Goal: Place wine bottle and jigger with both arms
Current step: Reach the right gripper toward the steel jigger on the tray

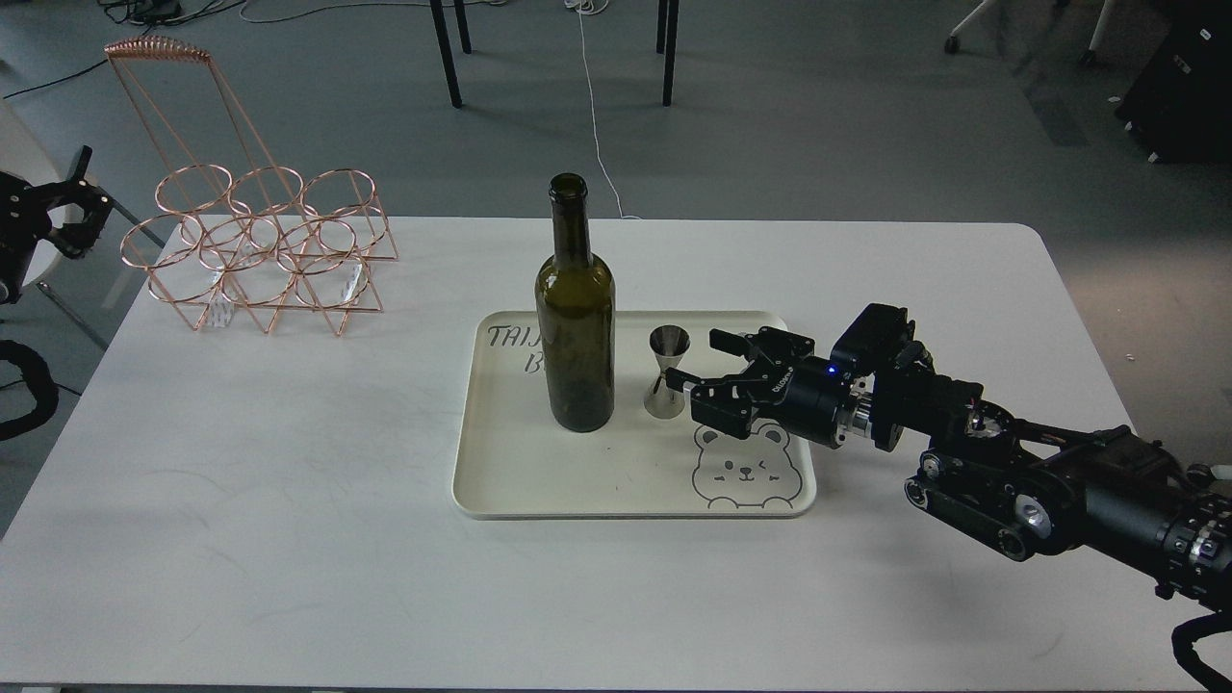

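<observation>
The dark olive-green wine bottle [576,318] stands upright on the left half of a cream tray [500,481]. The small steel jigger [666,372] stands upright on the tray just right of the bottle. My right gripper [695,362] is open and sits just right of the jigger at its height, fingers pointing left, not closed on it. My left gripper [79,200] is far off at the left edge of the view, beyond the table's left edge; its fingers look spread.
A copper wire bottle rack [258,252] with a tall handle stands at the table's back left corner. The tray has a bear drawing [743,468] at its front right. Table legs and cables lie on the floor behind.
</observation>
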